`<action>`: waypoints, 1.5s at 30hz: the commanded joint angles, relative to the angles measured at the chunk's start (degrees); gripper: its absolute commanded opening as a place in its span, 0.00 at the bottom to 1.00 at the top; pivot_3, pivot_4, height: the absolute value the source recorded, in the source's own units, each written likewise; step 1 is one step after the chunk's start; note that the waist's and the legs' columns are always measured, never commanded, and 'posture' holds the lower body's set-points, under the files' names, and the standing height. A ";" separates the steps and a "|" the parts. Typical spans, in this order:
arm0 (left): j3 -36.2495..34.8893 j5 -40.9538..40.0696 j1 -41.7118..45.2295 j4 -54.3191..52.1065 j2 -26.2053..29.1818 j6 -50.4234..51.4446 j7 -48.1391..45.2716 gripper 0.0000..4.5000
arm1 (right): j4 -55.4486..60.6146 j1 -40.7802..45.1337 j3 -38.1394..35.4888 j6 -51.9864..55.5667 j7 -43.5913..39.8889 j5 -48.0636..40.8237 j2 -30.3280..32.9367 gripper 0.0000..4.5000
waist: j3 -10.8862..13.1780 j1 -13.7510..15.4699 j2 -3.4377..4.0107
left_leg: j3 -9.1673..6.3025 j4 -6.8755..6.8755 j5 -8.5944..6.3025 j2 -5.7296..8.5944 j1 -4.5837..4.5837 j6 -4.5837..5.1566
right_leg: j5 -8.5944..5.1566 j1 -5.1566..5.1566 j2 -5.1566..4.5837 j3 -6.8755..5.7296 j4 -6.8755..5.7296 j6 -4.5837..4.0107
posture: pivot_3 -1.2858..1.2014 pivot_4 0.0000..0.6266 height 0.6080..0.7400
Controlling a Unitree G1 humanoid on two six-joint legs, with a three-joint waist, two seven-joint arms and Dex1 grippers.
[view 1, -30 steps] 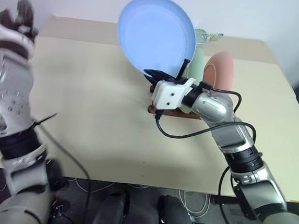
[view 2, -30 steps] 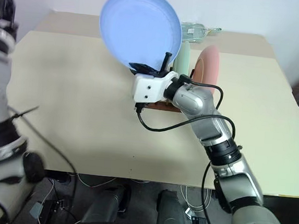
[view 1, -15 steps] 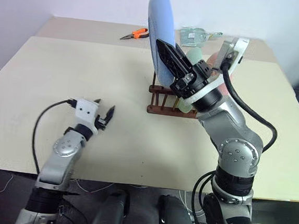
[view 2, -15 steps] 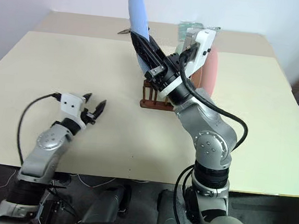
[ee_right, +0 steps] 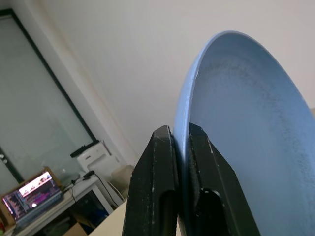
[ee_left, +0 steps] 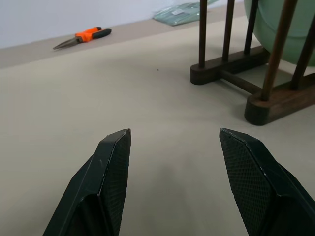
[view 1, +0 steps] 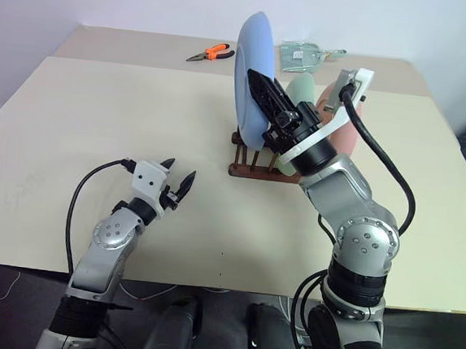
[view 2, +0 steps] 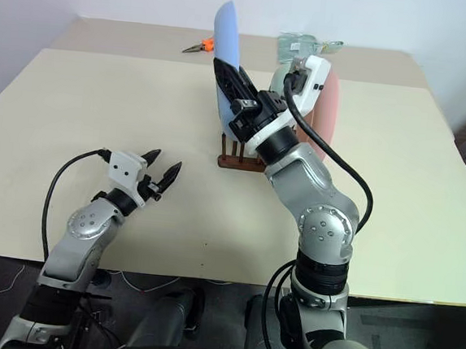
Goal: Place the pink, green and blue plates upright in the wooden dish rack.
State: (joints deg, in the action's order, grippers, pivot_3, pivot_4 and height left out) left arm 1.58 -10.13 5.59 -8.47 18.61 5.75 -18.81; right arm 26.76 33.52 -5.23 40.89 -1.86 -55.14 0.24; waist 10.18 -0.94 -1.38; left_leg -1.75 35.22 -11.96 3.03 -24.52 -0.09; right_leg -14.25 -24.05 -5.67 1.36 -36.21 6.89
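Left eye view: our right gripper (view 1: pixel 261 85) fingers clamp the rim of the round light blue plate (view 1: pixel 253 70), held on edge above the dark wooden dish rack (view 1: pixel 254 166), where the mint green plate (view 1: pixel 302 95) and salmon pink plate (view 1: pixel 345 127) stand. Our left gripper (view 1: pixel 178 178) hovers over the cream bench (view 1: pixel 99 114), fingers spread and empty.

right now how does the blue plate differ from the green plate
The blue plate is clamped at its rim by the right tool and held above the rack; the green plate already stands between the pegs, untouched. The blue one rises higher than the green. Both stand on edge and look alike in shape.
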 commanded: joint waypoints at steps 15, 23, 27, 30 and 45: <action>-0.44 1.32 0.55 -1.87 -1.37 -1.48 -1.75 0.73 | -10.32 6.25 -0.86 0.81 6.95 3.20 0.81 0.35 | 0.00 0.03 0.00 | 0.04 0.04 0.01 0.00 0.01 0.01 | 0.00 0.01 0.09 0.00 -0.02 0.00 | 0.52 0.24 0.98; -0.22 1.77 -0.04 -2.39 -1.58 -1.41 -1.93 0.73 | -9.11 10.20 5.94 -3.67 -2.77 15.88 8.90 0.91 | 0.00 0.01 0.00 | 0.06 0.07 0.01 0.00 0.01 0.02 | 0.01 0.02 0.12 -0.01 -0.03 0.01 | 0.52 0.24 0.98; -0.12 1.90 -0.05 -2.46 -1.80 -1.30 -2.04 0.73 | -6.10 11.93 8.16 -5.63 -9.21 20.43 14.76 0.91 | 0.00 0.12 0.00 | 0.06 0.09 0.01 0.01 0.00 0.02 | 0.01 0.03 0.12 -0.01 -0.03 0.01 | 0.52 0.24 0.98; -0.19 2.17 -0.07 -2.31 -1.97 -1.43 -2.07 0.73 | -4.37 12.50 6.62 -8.89 -14.35 23.67 20.57 0.91 | 0.00 0.18 0.00 | 0.06 0.09 0.01 0.00 0.00 0.02 | 0.01 0.06 0.11 -0.02 -0.01 0.01 | 0.52 0.24 0.98; -3.61 4.67 2.09 6.62 1.76 -5.38 -2.36 0.73 | -22.92 -15.82 -14.30 -22.28 -23.96 34.49 38.51 0.91 | -0.01 1.02 0.15 | 0.13 0.20 -0.07 -0.03 0.13 0.15 | 0.00 0.38 0.01 -0.02 0.17 0.01 | 0.52 0.24 0.98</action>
State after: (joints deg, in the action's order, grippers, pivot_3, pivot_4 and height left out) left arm -1.64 -6.23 7.51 -1.22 20.03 1.90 -21.20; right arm 3.22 17.74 -18.72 21.32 -25.23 -21.24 39.09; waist 10.17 0.08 -1.24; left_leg -1.63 35.44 -12.03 2.99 -24.37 0.06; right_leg -14.25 -23.65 -5.64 1.34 -36.07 6.90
